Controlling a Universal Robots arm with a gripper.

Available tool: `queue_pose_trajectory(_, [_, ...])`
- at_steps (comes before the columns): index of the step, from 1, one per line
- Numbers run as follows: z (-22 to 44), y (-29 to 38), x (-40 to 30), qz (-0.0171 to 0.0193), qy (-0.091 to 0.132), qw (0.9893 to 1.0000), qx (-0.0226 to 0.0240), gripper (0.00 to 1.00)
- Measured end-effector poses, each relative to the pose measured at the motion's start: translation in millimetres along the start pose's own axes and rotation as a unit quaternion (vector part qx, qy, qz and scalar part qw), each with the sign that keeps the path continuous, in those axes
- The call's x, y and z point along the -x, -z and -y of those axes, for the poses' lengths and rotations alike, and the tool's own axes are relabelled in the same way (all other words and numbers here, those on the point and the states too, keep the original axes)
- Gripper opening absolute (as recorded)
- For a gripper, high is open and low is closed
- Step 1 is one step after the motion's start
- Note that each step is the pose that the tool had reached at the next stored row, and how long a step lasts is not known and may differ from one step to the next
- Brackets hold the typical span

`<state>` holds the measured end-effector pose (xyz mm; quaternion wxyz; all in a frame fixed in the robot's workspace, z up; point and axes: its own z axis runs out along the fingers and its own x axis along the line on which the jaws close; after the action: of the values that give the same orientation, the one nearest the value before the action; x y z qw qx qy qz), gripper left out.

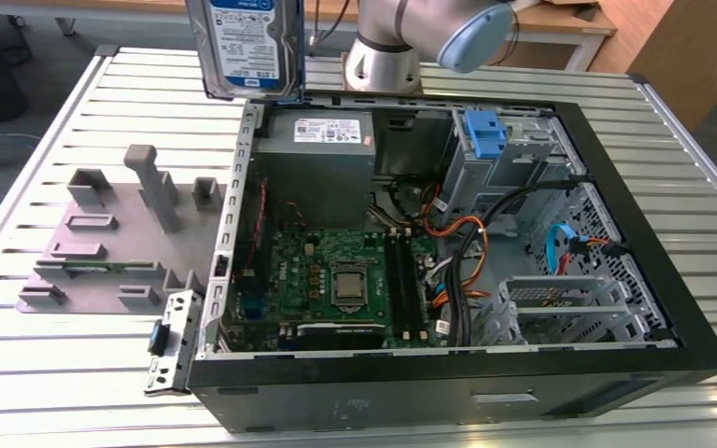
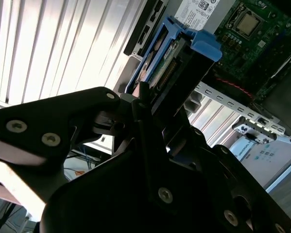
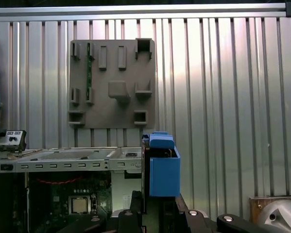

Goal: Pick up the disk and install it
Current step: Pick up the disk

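Observation:
The disk (image 1: 249, 47) hangs upright above the slatted table, just off the far corner of the open computer case (image 1: 458, 375) on the exterior view's left. Its white-and-blue label faces the camera. In both wrist views my gripper (image 2: 152, 97) (image 3: 157, 206) is shut on the disk, its black fingers (image 2: 145, 104) clamping the flat sides. The blue carrier bracket (image 2: 203, 44) (image 3: 163, 170) sticks out past the fingertips. Below the held disk lie the case's edge and the table.
A grey fixture plate (image 1: 109, 233) with upright pegs lies beside the case on the exterior view's left. Inside the case are a grey power supply (image 1: 321, 140), a blue latch piece (image 1: 489, 135), cables and a metal drive cage (image 1: 570, 308). The arm's base (image 1: 390, 51) stands behind the case.

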<state>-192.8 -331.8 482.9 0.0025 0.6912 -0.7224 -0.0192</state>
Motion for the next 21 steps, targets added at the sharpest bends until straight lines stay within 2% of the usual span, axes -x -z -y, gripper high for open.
queue_pose_trajectory(6, [10.0,0.3,0.4,0.0,0.0,1.0,0.0,0.35])
queue_pose_trajectory(10, [20.0,0.6,0.9,0.0,0.0,1.0,0.0,0.35])
queue_pose_trajectory(21, [42.6,1.3,1.8,0.0,0.0,1.0,0.0,0.35])
